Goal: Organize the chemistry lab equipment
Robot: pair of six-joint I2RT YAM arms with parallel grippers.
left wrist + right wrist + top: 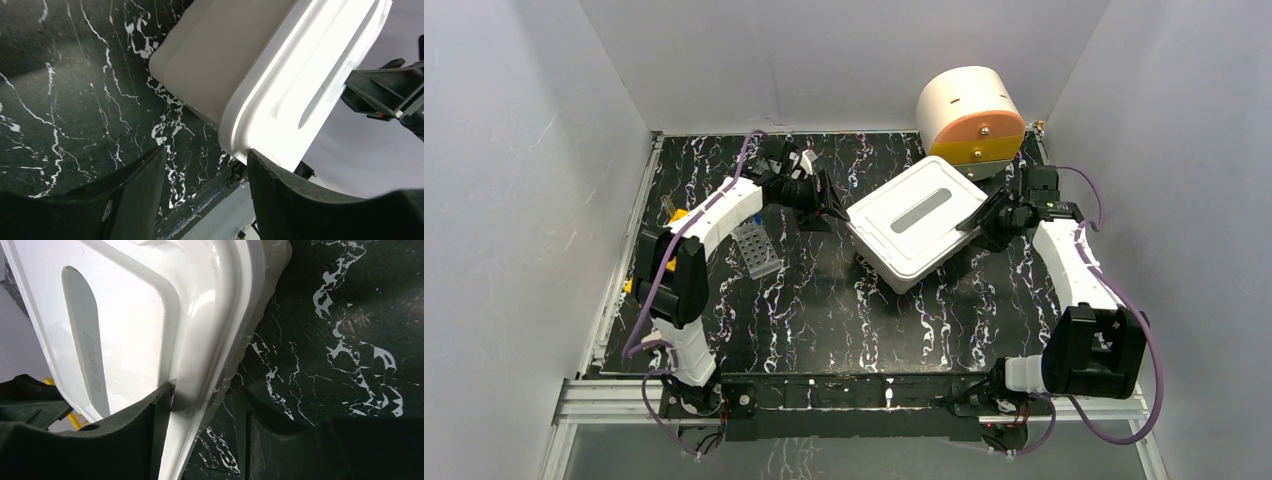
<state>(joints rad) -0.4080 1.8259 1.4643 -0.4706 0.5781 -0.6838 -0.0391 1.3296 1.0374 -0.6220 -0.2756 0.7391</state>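
A white lidded box (pixel 916 220) lies askew in the middle of the black marbled table (pixel 824 310). My left gripper (pixel 836 205) is at its left corner. In the left wrist view the jaws of this gripper (pixel 206 152) stand apart with only table between them, and the box corner (pixel 300 75) just meets the right fingertip (pixel 260 165). My right gripper (pixel 980 218) is at the box's right corner. In the right wrist view that gripper (pixel 207 405) is open around the lid rim (pixel 200 390); one finger touches it, the other stands clear. A grey tube rack (pixel 757 250) lies by the left arm.
A large white and orange drum (pixel 969 115) stands at the back right, close behind the box. A long yellow rack lies along the table's left edge behind the left arm. White walls close in the table on three sides.
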